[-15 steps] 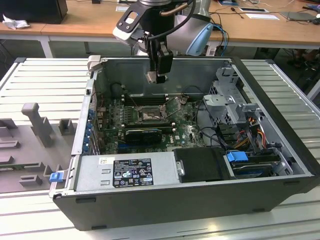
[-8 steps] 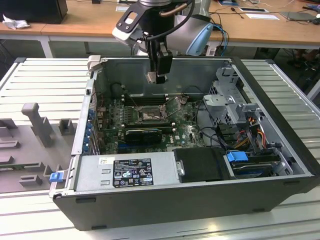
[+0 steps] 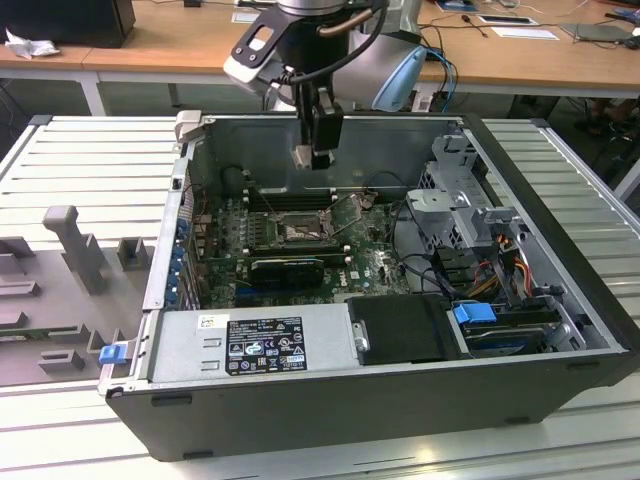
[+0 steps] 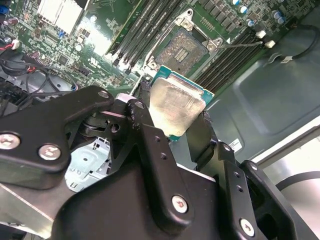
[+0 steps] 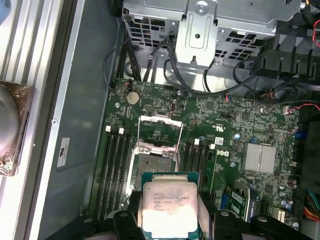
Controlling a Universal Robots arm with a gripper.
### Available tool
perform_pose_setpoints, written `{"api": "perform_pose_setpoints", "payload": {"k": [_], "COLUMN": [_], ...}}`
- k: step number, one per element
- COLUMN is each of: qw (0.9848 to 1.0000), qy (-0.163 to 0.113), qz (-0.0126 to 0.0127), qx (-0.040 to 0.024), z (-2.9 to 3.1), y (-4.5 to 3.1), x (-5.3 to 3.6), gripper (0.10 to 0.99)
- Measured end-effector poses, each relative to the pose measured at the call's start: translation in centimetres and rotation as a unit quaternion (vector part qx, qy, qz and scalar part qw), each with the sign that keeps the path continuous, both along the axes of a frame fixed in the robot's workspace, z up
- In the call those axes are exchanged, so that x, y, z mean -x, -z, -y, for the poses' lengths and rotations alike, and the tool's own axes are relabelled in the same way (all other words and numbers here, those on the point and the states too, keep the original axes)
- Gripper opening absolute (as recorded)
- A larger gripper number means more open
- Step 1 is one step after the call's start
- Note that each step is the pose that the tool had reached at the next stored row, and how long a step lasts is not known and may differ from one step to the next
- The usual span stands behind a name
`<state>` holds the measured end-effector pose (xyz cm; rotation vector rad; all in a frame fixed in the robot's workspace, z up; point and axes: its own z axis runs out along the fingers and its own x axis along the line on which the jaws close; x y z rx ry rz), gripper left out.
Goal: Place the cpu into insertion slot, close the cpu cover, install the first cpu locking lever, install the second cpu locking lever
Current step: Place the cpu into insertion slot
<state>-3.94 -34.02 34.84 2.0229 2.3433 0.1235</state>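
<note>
My gripper [image 3: 314,152] hangs above the open computer case, shut on the cpu [image 3: 304,156], a flat square chip with a dull silver top. In both wrist views the cpu [image 4: 177,102] [image 5: 169,207] sits clamped by its edges between the black fingers [image 4: 150,135]. The insertion slot [image 3: 299,232] [image 4: 187,50] [image 5: 152,161] lies bare on the green motherboard, some way below the chip. The cpu cover [image 5: 159,131] stands swung open at the socket's edge, and thin locking levers [image 3: 346,206] stick up beside it.
Long black memory slots [image 5: 114,167] flank the socket on both sides. A grey power supply [image 3: 255,345] fills the case's near side, and a metal drive cage [image 3: 460,200] with cables stands at the exterior view's right. Grey fixtures [image 3: 75,240] sit outside the case.
</note>
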Motion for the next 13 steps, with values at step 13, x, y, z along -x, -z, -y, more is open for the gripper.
{"api": "perform_pose_setpoints", "payload": {"k": [13], "qw": [0.9993], "qy": [0.037], "qz": [-0.0014], "qx": [0.0001], "z": [-0.38], "y": [2.21], "x": [0.0], "gripper": [0.529]}}
